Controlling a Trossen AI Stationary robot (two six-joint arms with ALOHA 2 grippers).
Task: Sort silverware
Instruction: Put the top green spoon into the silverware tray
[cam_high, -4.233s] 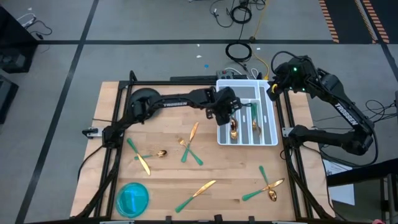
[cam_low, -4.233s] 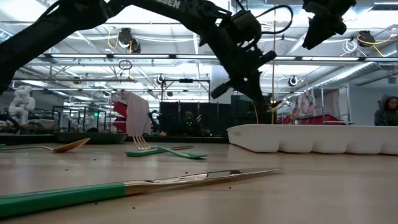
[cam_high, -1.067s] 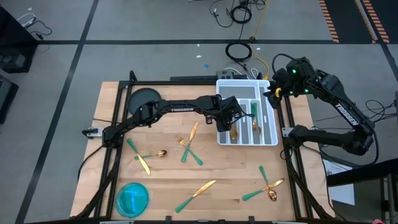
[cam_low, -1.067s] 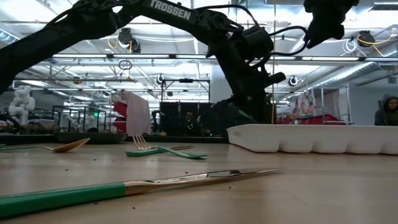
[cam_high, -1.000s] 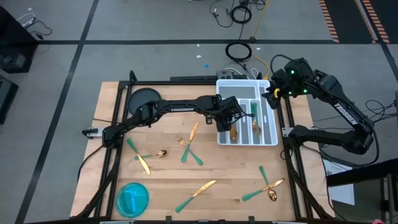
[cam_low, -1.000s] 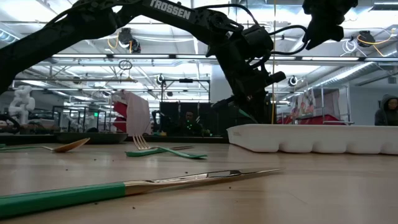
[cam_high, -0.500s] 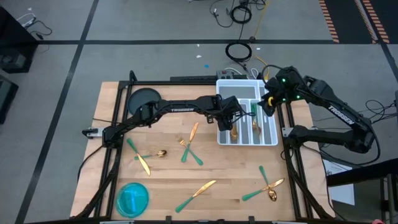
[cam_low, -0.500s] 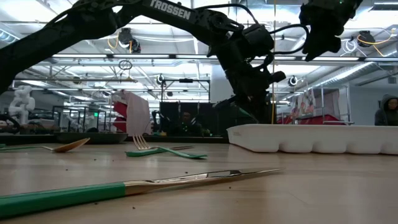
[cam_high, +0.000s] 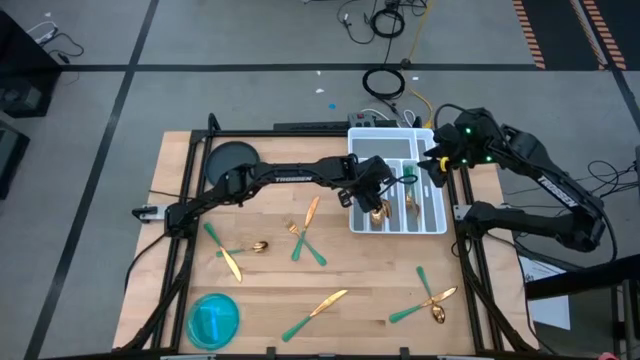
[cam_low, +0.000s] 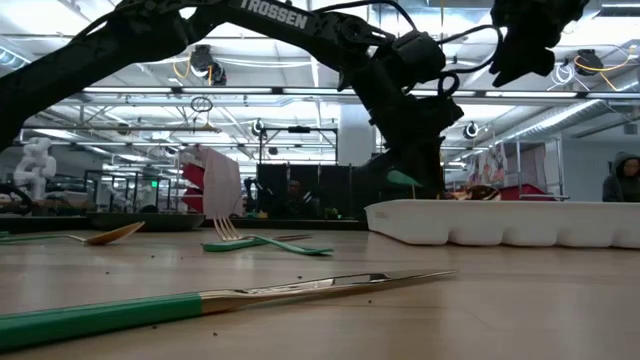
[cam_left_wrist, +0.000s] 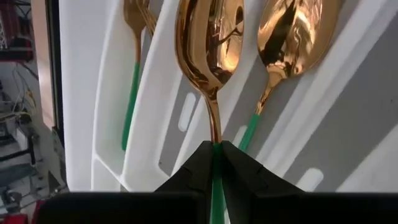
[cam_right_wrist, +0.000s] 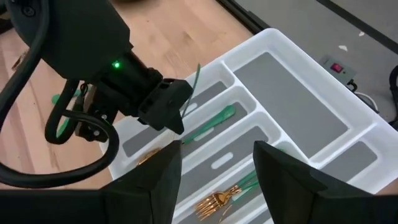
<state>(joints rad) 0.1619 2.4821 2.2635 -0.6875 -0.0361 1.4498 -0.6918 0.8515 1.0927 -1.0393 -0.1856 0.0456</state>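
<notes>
Altogether the pale wooden worktop (cam_high: 265, 285) carries one white compartmented plastic tray (cam_high: 396, 232) at its back right, one round dark plate at its back left, one round blue bowl (cam_high: 213, 318) at its front left corner, and a scatter of gold-headed, green-handled silverware. Loose pieces lie in four spots. A knife (cam_high: 226, 254) and a spoon (cam_high: 251, 248) cross at the left. A second knife (cam_high: 309, 214) and a fork (cam_high: 304, 241) cross near the middle. A single knife (cam_high: 318, 309) lies slantwise toward the front edge. A small crossed heap (cam_high: 433, 296) sits at the front right, with at least two handles and a spoon bowl in it, though the exact number there is hard to make out. Inside the tray the left wrist view shows two forks (cam_left_wrist: 133, 43) in one slot and one spoon (cam_left_wrist: 291, 32) lying two slots over, with an empty slot between. Two arms are present. The left pincer (cam_left_wrist: 216, 149) is over the tray, clamped tight on the slim green handle of a third spoon (cam_left_wrist: 210, 56) just behind its gold neck. That spoon's long axis runs along the tray's slots, with the bowl pointing straight away from the pincer, beside the spoon already lying there. The right pincer (cam_right_wrist: 214, 149) hangs above the tray's back right part, fingers part open, holding nothing.
</notes>
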